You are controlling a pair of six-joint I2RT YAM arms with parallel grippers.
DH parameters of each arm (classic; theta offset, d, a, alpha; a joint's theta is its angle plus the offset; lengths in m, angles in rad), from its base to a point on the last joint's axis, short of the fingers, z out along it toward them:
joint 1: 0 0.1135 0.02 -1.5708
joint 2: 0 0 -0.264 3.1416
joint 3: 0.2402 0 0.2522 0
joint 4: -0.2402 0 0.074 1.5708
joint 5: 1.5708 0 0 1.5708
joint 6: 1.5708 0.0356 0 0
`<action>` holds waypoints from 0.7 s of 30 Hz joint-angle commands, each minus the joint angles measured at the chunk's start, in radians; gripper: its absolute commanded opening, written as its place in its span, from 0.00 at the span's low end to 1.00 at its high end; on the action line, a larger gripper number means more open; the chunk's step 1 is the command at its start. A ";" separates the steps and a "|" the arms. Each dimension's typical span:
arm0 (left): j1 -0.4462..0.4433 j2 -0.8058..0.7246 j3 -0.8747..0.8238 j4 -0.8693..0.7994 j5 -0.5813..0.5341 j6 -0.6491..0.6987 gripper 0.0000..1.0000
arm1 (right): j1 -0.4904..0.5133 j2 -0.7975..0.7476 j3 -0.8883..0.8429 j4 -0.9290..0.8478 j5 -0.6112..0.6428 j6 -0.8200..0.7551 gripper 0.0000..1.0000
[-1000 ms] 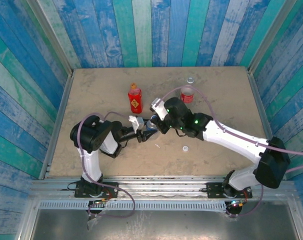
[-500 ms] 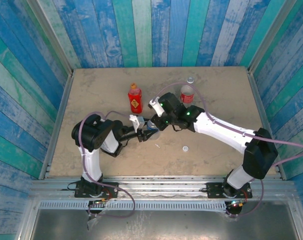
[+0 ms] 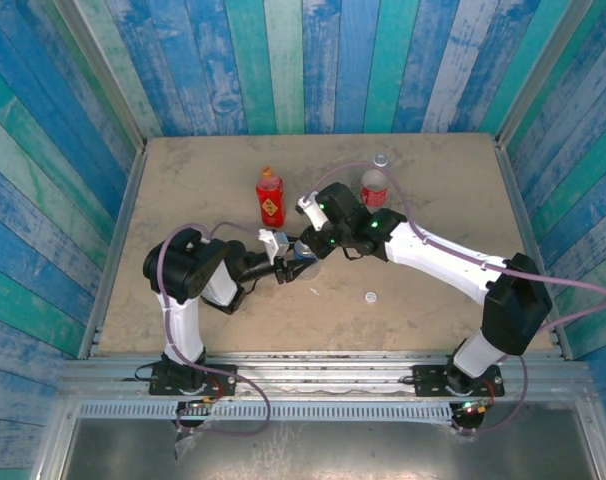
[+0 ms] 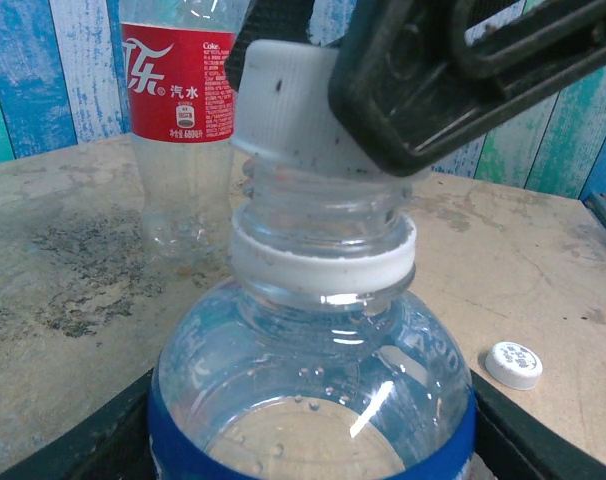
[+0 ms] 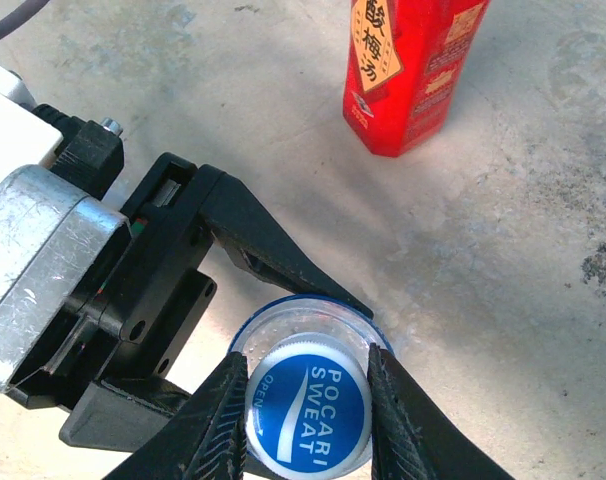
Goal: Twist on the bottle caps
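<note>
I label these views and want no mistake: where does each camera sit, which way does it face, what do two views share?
Top external: above, behind the bases, facing down on the table; both arms, left end effector beside right end effector.
Left wrist: low, facing level across the table past the held blue-label bottle; own fingers at bottom corners.
Right wrist: facing down on the Pocari Sweat cap between its own fingers.
Shared: both wrist views show that cap.
</note>
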 commanded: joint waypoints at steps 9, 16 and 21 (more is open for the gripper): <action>-0.007 0.031 -0.021 0.041 0.000 0.029 0.63 | -0.005 0.010 -0.026 -0.039 0.003 0.030 0.31; -0.008 0.032 -0.017 0.043 0.007 0.029 0.62 | -0.005 0.046 0.025 -0.087 -0.011 0.015 0.33; -0.008 0.033 -0.019 0.047 0.011 0.026 0.62 | -0.004 0.076 0.051 -0.106 -0.036 0.014 0.33</action>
